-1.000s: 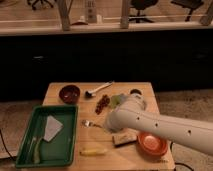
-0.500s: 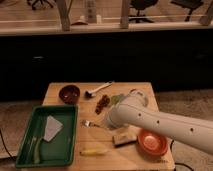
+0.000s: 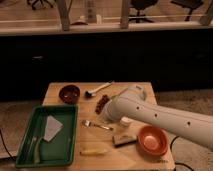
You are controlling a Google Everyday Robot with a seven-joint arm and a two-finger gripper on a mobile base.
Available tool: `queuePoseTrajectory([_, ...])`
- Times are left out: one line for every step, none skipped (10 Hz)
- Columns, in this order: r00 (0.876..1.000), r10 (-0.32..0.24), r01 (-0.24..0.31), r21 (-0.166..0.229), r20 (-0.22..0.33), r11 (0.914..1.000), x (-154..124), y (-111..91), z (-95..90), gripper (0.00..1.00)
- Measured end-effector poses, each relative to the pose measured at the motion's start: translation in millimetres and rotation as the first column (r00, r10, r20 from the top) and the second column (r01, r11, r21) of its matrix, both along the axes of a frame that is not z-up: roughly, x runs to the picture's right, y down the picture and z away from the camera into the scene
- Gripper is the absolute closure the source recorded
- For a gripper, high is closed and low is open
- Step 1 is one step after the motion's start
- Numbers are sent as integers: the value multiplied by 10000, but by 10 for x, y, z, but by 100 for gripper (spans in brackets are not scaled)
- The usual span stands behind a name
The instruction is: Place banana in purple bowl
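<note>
Purple bowl: the purple bowl (image 3: 69, 93) sits upright near the far left corner of the wooden surface (image 3: 57, 89). It looks empty, and nothing touches it.
Banana: the banana (image 3: 94, 151) lies flat by the surface's near edge. It is well apart from the purple bowl, toward the camera and a little to the bowl's right. It lies free, with nothing gripping it.
Tool: the tool (image 3: 106, 114) is at the left end of the big white arm, which reaches in from the right. It hangs to the right of the purple bowl and nearer the camera, roughly halfway from bowl to banana. The arm hides most of it, so I cannot tell whether it is open or closed.
Neighbours: the fork (image 3: 96, 124) lies between the purple bowl and the banana. The orange bowl (image 3: 152, 140) is far to the purple bowl's right. The green tray (image 3: 47, 135) is on the camera side of the purple bowl.
Step in hand: probably the approach to the banana. The pick-up is not yet made.
Next move calls for: bringing the tool toward the near edge and past the fork, then lowering it across the banana's narrow width before carrying it to the purple bowl.
</note>
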State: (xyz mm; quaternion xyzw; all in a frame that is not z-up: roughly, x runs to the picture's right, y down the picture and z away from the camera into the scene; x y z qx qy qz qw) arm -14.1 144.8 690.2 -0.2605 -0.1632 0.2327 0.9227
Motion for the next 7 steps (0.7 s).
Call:
queuePoseTrajectory([9999, -165, 165, -124, 35, 9998, -3, 62, 8, 73])
queuePoseTrajectory([9996, -264, 266, -256, 68, 9993, 14, 144, 39, 64])
queuePoseTrajectory([9990, -408, 413, -392, 155, 9984, 13, 220, 68, 56])
queuePoseTrajectory([9973, -659, 678, -620, 327, 9958, -8, 324, 87, 43])
queuePoseTrajectory([9963, -765, 793, -751, 395, 9940, -6, 381, 101, 35])
queuePoseTrajectory([9950, -891, 931, -947, 455, 9911, 4, 462, 128, 25])
queuePoseTrajectory([9932, -1038, 1094, -1154, 535, 9873, -13, 567, 177, 21])
